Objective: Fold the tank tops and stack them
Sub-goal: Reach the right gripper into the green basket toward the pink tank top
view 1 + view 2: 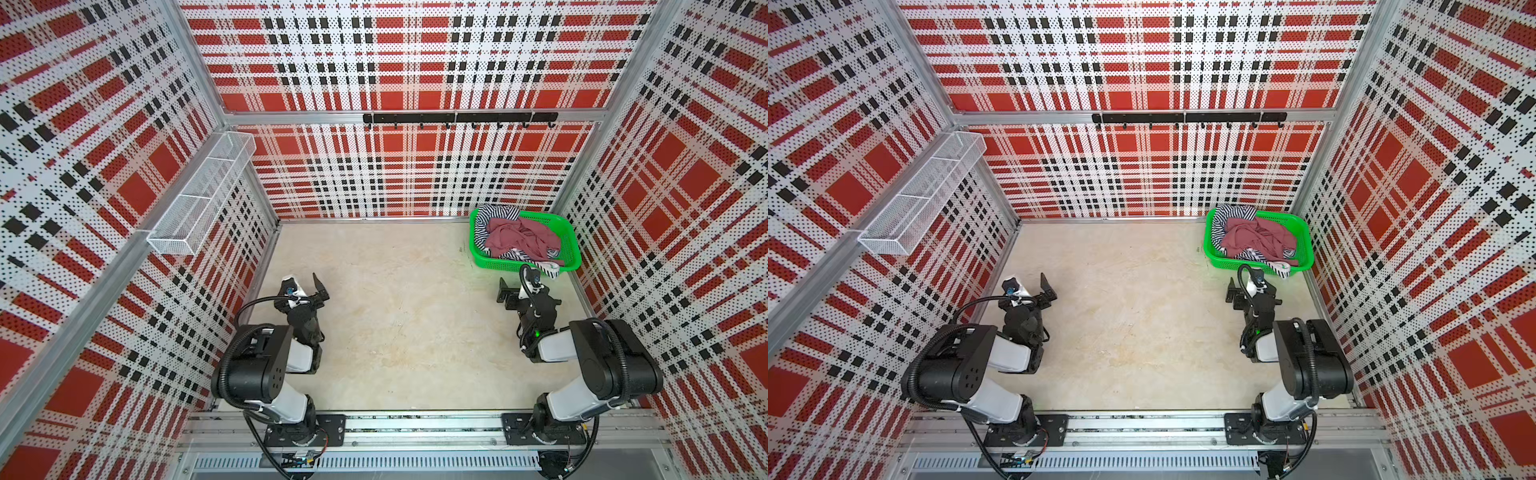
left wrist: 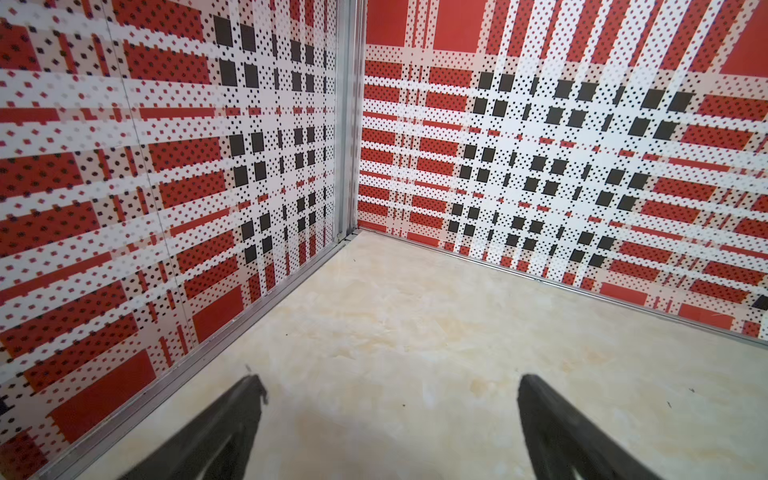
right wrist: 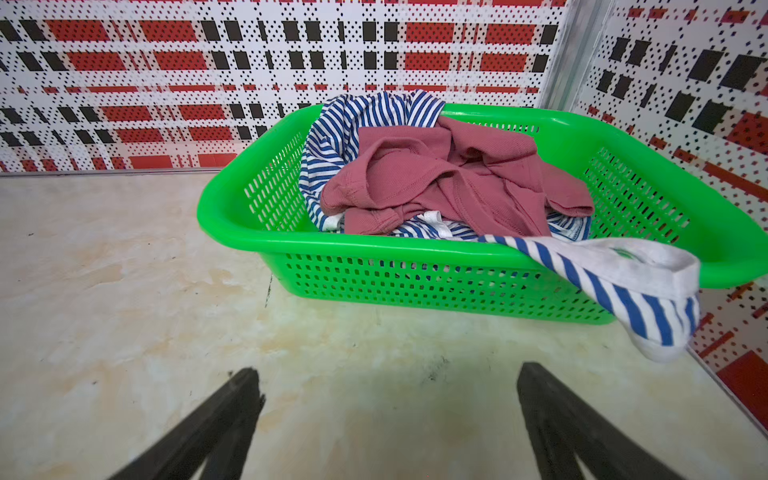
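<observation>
Green plastic mesh basket (image 3: pixel 353 249) stands in the far right corner of the table (image 1: pixel 395 324) and holds both tank tops: the dusty rose top (image 3: pixel 449 178) lies crumpled over the striped top (image 3: pixel 332 137), a white-edged part of which hangs out over the near rim. The right pincer (image 3: pixel 388 374) hovers just short of the basket and the left pincer (image 2: pixel 390 382) is well apart by the left wall, each with jaws spread wide and gripping nothing.

- Rose tank top (image 3: pixel 449 178): plain dusty rose.
- Striped tank top (image 3: pixel 345 124): narrow blue-and-white stripes, white edging.
- Basket (image 3: pixel 415 278): bright green mesh.
- Walls (image 1: pixel 395 166): red, white, black plaid.
- Tabletop (image 1: pixel 395 311): mottled cream.
</observation>
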